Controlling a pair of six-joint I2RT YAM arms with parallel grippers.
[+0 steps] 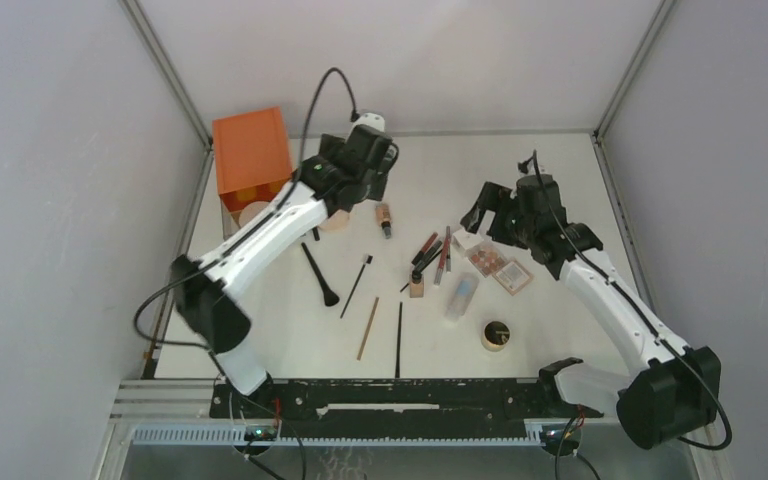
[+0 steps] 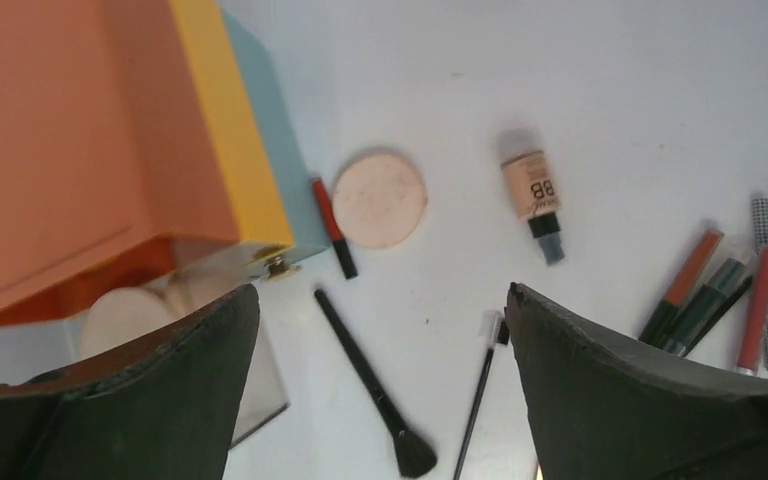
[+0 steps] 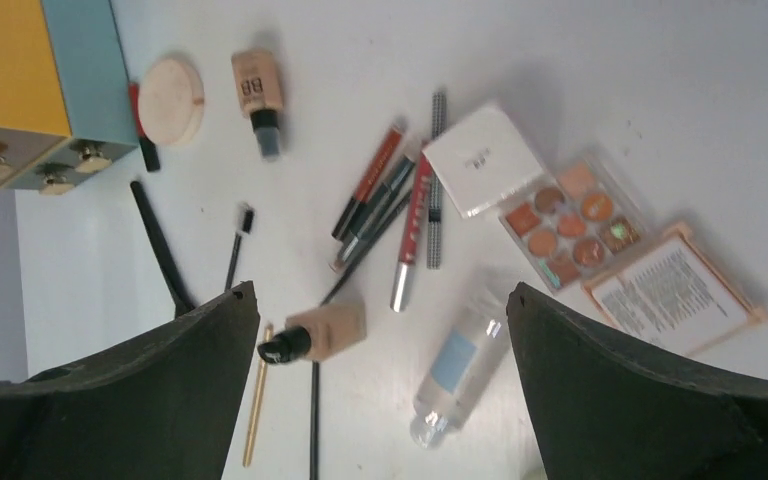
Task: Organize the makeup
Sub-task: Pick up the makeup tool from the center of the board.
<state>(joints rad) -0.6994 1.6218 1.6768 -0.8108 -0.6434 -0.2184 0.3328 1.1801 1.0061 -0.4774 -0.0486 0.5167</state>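
Everything sits on the white table (image 1: 560,180). At its far left stands the orange box (image 1: 252,150). Its clear drawer (image 2: 265,385) is pulled out, with a round tan pad (image 2: 120,315) inside that is partly hidden behind my own finger. My left gripper (image 2: 382,290) hangs just beside that box, jaws wide apart and empty. My right gripper (image 3: 380,290) hangs farther right, jaws equally spread and holding nothing, above the makeup (image 3: 415,215), which lies loose on the table from the middle to the right.

The open palette (image 3: 565,225) shows reddish pans, and a clear tube (image 3: 455,365) lies near it. Around them are a tan foundation bottle (image 3: 325,332), a BB tube (image 2: 532,190), a round compact (image 2: 380,198), a black brush (image 2: 370,385) and thin pencils (image 1: 368,328). A small round jar (image 1: 496,335) sits nearest me; I cannot make out its contents.
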